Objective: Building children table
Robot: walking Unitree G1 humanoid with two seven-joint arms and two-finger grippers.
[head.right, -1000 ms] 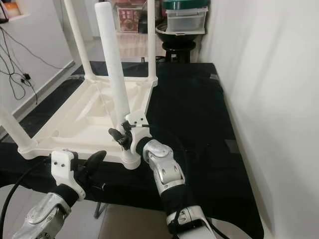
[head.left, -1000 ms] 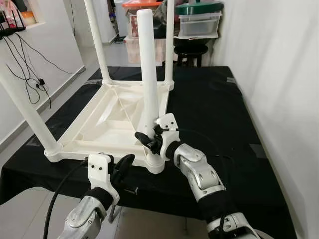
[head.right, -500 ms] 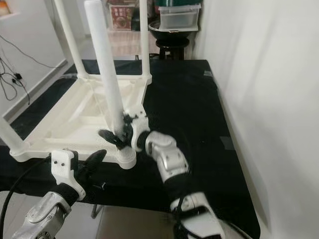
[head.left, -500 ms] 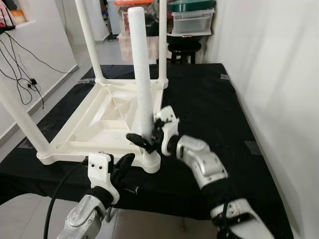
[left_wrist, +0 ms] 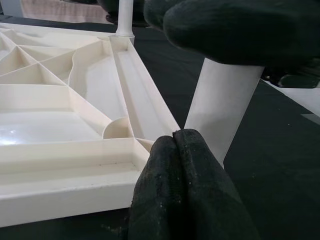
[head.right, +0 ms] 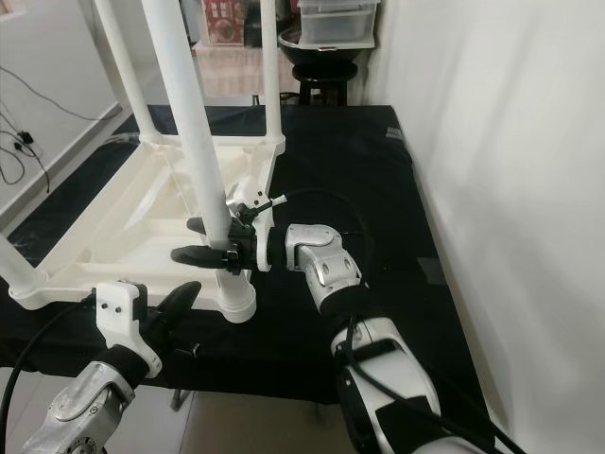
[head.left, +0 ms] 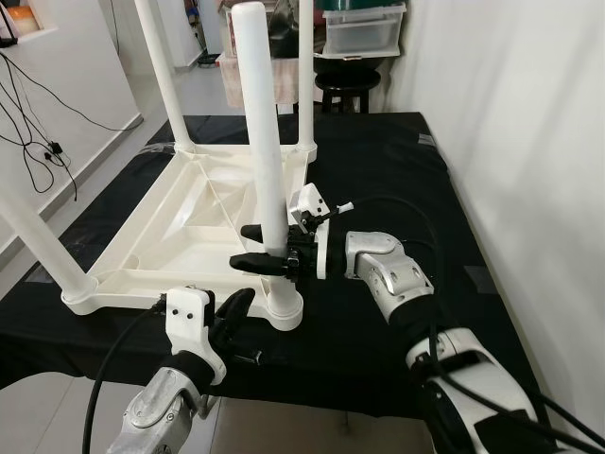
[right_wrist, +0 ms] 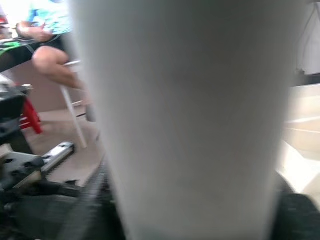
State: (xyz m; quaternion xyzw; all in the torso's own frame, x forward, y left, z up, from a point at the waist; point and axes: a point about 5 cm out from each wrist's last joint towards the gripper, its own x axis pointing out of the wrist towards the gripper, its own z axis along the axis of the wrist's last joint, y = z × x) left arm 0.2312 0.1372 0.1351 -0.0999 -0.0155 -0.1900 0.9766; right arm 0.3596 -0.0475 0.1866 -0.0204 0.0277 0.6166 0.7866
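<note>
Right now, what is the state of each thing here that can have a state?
Children table: upside down on the black cloth, legs pointing up.
Near leg: upright, seated in its corner socket.
Right pincer: fingers around the near leg, low on it.
Left pincer: shut, empty, by the table's near edge.
Storage boxes: lids on.

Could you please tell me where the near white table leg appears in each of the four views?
Left eye: near white table leg, centre-left, upright.
Right eye: left of centre.
Left wrist: right of centre.
Right wrist: centre, blurred.
Shared landmark: right gripper around it.
</note>
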